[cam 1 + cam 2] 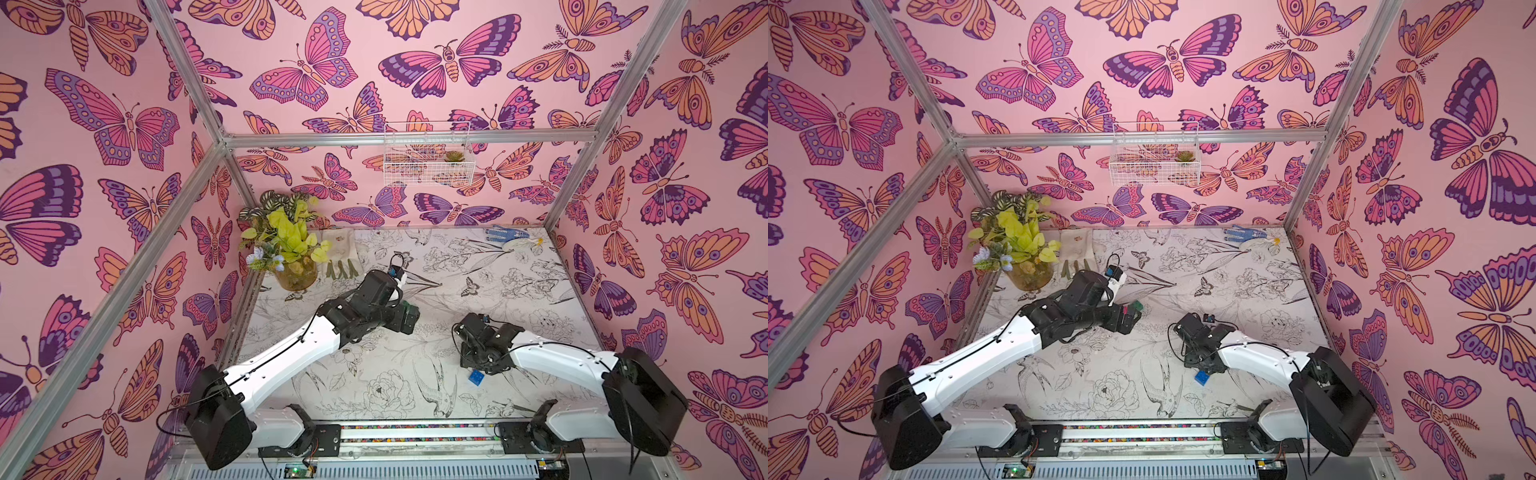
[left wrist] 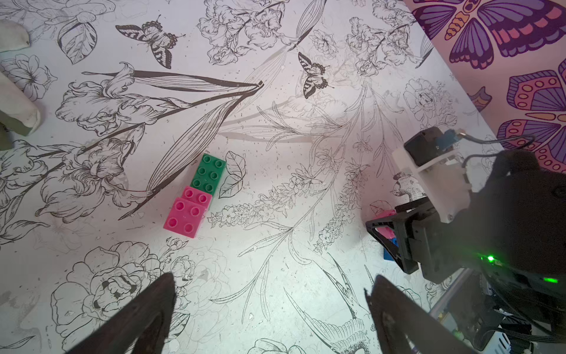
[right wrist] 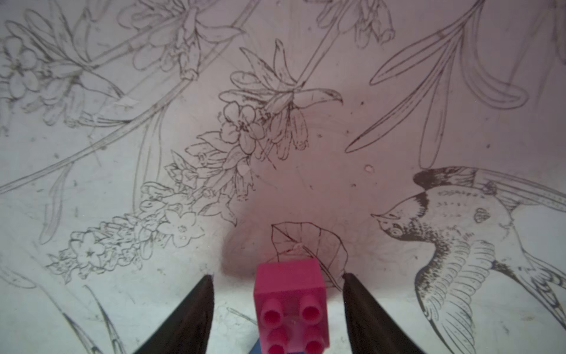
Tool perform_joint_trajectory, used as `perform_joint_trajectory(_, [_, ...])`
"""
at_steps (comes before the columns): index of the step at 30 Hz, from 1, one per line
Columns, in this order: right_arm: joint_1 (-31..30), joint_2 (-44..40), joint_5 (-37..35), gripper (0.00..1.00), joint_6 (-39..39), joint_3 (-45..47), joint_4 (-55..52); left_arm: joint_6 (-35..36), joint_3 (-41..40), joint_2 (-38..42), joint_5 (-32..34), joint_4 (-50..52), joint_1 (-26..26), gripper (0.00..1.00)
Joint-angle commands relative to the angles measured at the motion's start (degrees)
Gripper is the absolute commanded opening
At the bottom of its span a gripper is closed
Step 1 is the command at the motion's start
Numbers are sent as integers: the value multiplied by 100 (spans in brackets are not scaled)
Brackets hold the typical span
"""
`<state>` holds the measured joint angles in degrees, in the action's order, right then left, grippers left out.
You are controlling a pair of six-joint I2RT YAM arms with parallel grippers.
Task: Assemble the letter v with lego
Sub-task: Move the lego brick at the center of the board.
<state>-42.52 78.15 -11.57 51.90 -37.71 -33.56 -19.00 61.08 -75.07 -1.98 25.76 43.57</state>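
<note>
Grippers stand well apart in both top views. The left gripper [image 1: 409, 321] hangs over the middle of the flower-printed table [image 1: 498, 291], and the green brick [image 1: 1136, 307] peeks out just past its tips with a sliver of pink beside it. The right gripper [image 1: 473, 363] points down, and the blue brick [image 1: 476, 377] shows just beside its tips. From up here I cannot tell how wide either pair of jaws stands.

In the left wrist view, the left gripper's fingers [image 2: 147, 318] are spread wide with only bare table between them. Ahead of the tips and well clear lies the stepped stack [image 2: 196, 196]. Its green brick is farthest out, one pink brick [image 2: 197, 194] overlaps its nearer end, and a second overlaps that one, nearer the tips. Off to one side, the right gripper stands over a third pink brick, which sits on the blue brick.

In the right wrist view, the right gripper [image 3: 277, 275] is partly open. Its fingers [image 3: 190, 315] straddle that third pink brick with a gap on either side, so nothing is gripped. A blue edge shows beneath the brick.
</note>
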Motion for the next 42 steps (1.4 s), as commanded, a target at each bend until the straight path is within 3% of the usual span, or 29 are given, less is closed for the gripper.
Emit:
perform_joint_trajectory(1, [-51, 108, -69, 58, 22, -29, 61, -50, -45, 22, -22, 180, 37, 100])
perform_joint_trajectory(3, [-51, 164, -69, 51, 10, -29, 69, -55, -62, 36, -30, 183, 33, 100])
perform_joint_trajectory(6, [-53, 194, -103, 49, 13, -19, 77, -42, -102, 79, 22, 209, 36, 100])
perform_joint_trajectory(12, [-46, 128, 32, 33, -83, -127, 96, -42, -101, 105, 52, 227, 37, 100])
perform_joint_trajectory(21, [-283, 540, 103, 21, -224, -732, 0, -68, -145, 150, 160, 269, 37, 100])
perform_joint_trajectory(28, [-593, 1238, 209, 21, -104, -1414, 130, -60, -167, 388, 240, 357, 37, 100])
perform_joint_trajectory(37, [-652, 2028, 379, 30, 2, -1941, 399, -42, -229, 596, 364, 506, 37, 100])
perform_joint_trajectory(42, [-669, 1985, 291, 49, 33, -1981, 408, -42, -296, 728, 424, 524, 37, 100])
